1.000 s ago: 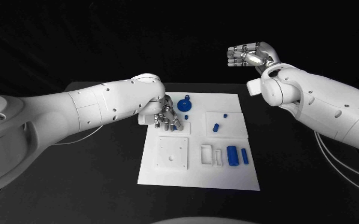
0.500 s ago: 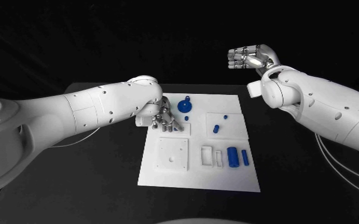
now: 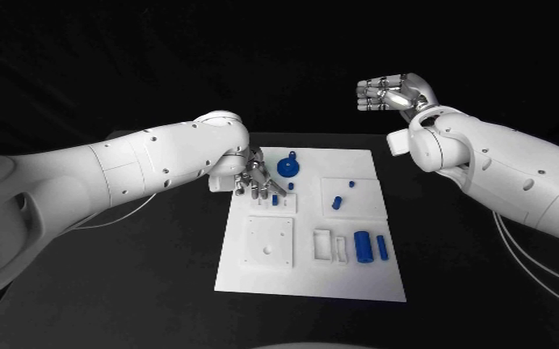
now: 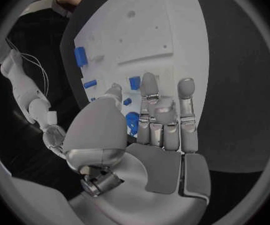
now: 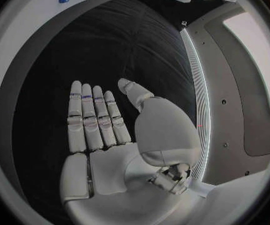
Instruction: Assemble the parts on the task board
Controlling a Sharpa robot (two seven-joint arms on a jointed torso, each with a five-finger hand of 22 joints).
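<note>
Left hand [image 3: 256, 179] low over the far left part of the white task board [image 3: 313, 276], some fingers [image 4: 166, 115] straight, the middle ones curled, pointing down at the plate; nothing seen in its grasp, though contact with the small blue part [image 3: 275, 199] beside the fingertips is hard to judge. Board lies flat on the black counter [image 3: 152, 284]. Round blue part [image 3: 287, 166] just past the fingers; two blue cylinders [image 3: 371, 244] stand further right. Right hand [image 3: 392, 92] raised well clear of the board, holding nothing; fingers look straight from the wrist, curled from the head.
</note>
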